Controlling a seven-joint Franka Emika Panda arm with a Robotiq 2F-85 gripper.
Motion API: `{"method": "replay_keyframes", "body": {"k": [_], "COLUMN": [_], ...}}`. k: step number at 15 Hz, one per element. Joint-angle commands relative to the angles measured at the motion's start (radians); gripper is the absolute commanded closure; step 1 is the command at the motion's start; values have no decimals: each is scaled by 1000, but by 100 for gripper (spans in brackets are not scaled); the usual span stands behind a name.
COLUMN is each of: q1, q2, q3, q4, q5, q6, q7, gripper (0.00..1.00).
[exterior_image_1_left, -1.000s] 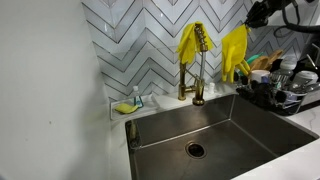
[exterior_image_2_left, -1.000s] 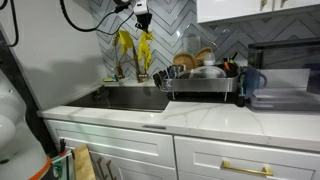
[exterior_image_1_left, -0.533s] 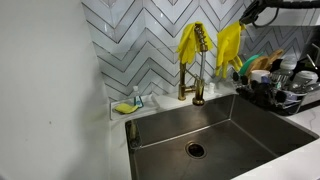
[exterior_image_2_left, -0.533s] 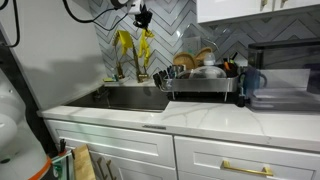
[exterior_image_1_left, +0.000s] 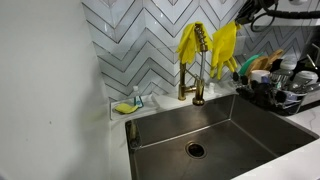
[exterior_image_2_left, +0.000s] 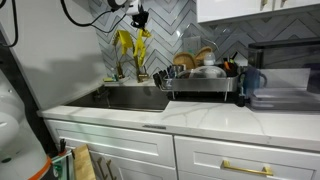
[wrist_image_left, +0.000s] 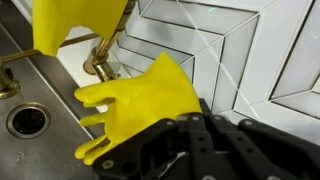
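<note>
The glove (exterior_image_1_left: 225, 45) hangs clenched in the gripper (exterior_image_1_left: 241, 19), above the back edge of the sink (exterior_image_1_left: 235, 125). Over the last second it has moved toward the faucet (exterior_image_1_left: 199, 70) and is now just beside the second glove (exterior_image_1_left: 187, 43) draped there.

Grey herringbone tile wall (exterior_image_1_left: 140, 50), white counter (exterior_image_2_left: 200, 118), white drawer cabinets (exterior_image_2_left: 110, 150), brass handle (exterior_image_2_left: 245, 167)

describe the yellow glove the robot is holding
Find the steel sink and the gold faucet behind it. One yellow glove drapes over the faucet; the held glove dangles free beside it, on the dish rack side, pinched by the black gripper.
</note>
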Motion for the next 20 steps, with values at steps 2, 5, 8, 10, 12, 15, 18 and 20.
{"method": "replay_keyframes", "body": {"k": [2,5,8,10,12,15,18,20], "q1": [7,23,43,45,37,29,23,23], "q2": [2,9,8,6,6,9,9,9], "q3": [-10,-7,-7,-15,-25,-19,-27,-26], "q4": [-4,0,17,20,30,32,32,32], "q5": [5,72,177,255,325,313,334,334], "q6": [-2,-11,-126,-207,-313,-330,-363,-364], "q7": [-25,-91,-271,-390,-492,-496,-541,-543], "gripper": [98,99,99,99,99,98,98,99]}}
